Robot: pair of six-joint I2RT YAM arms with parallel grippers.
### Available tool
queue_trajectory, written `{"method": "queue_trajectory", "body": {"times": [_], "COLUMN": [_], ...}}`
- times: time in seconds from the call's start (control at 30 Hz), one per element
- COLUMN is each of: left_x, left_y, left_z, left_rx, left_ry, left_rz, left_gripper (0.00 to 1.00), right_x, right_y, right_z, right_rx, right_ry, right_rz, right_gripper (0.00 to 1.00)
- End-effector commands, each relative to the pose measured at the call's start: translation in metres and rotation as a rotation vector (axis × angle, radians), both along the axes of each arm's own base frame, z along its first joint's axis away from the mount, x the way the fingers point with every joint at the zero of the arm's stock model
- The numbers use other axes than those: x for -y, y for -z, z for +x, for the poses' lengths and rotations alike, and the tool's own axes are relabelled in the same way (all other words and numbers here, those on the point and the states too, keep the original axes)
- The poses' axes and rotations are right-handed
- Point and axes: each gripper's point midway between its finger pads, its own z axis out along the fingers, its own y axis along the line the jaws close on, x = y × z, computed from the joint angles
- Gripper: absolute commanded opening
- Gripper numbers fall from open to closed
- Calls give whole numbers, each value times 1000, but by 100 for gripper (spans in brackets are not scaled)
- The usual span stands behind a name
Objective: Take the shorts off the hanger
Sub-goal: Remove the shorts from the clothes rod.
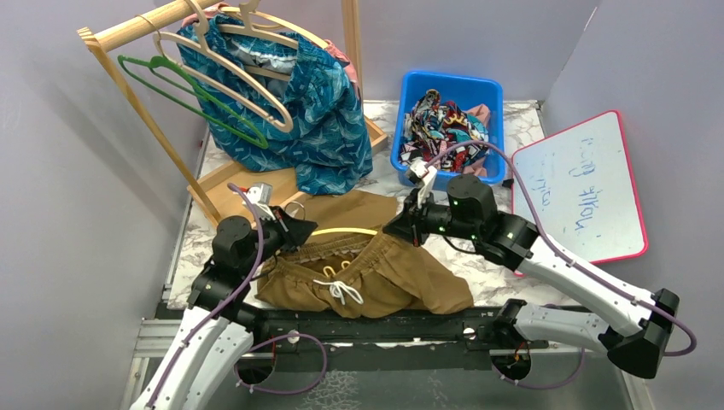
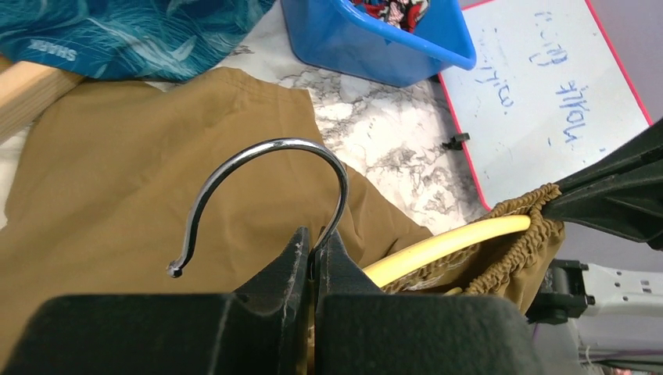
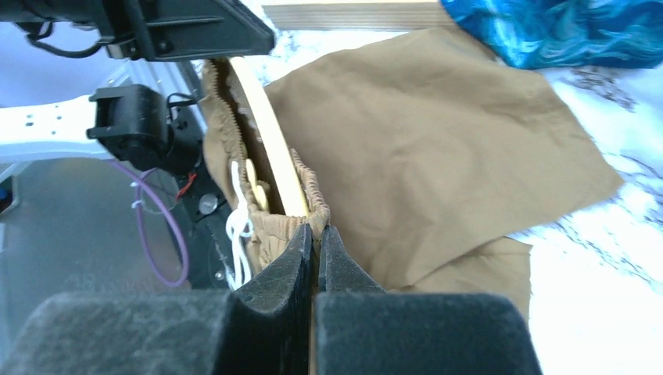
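- The marbled table point(image 1: 521, 128) carries the brown shorts point(image 1: 384, 273), soft woven cloth lying crumpled just in front of the blue bin point(image 1: 399, 137).
- Their gathered elastic waistband point(image 3: 221, 125) wraps the smooth yellow hanger point(image 1: 346, 231), also in front of the bin. It could snag on the hanger's end.
- The left pincer point(image 2: 315, 242) is clamped on the stem of the slick chrome hook point(image 2: 266, 148), which may twist loose.
- The right pincer point(image 3: 315, 234) is pinched on the waistband's edge, and so thin a bite could slip.

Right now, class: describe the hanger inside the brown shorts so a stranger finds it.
On the marble table lie olive-brown shorts. The hanger runs inside their waistband: yellow with a chrome hook, unlike the wooden and green ones on the rack.
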Motion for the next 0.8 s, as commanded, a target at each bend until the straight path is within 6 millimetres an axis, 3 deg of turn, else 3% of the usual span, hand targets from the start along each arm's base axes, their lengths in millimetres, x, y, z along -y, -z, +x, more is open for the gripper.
{"method": "queue_trajectory", "body": {"times": [0.0,0.1,0.27,0.4,0.47,0.53,0.7,0.77], "left_x": [-30,-49,-60,-63,-62,-61,-69,-68], "left_y": [-14,-22,-57,-85,-91,-89,-77,-73], "left_z": [14,24,34,33,30,28,24,24], "left_rx": [11,17,77,155,181,182,171,168], "left_ry": [-201,-319,-409,-435,-426,-425,-469,-465], "left_rz": [23,46,2,-77,-120,-139,-174,-177], "left_gripper": [0,0,0,0,0,0,0,0], "right_x": [31,51,79,75,66,62,71,68], "right_y": [-3,-15,-49,-85,-90,-79,-12,5], "right_z": [23,42,77,82,77,75,81,81], "right_rx": [80,143,266,377,393,362,237,204], "right_ry": [205,346,571,537,478,462,549,541], "right_rz": [-42,-61,-92,-72,-41,-40,-151,-178], "right_gripper": [1,1,1,1,1,1,1,1]}}
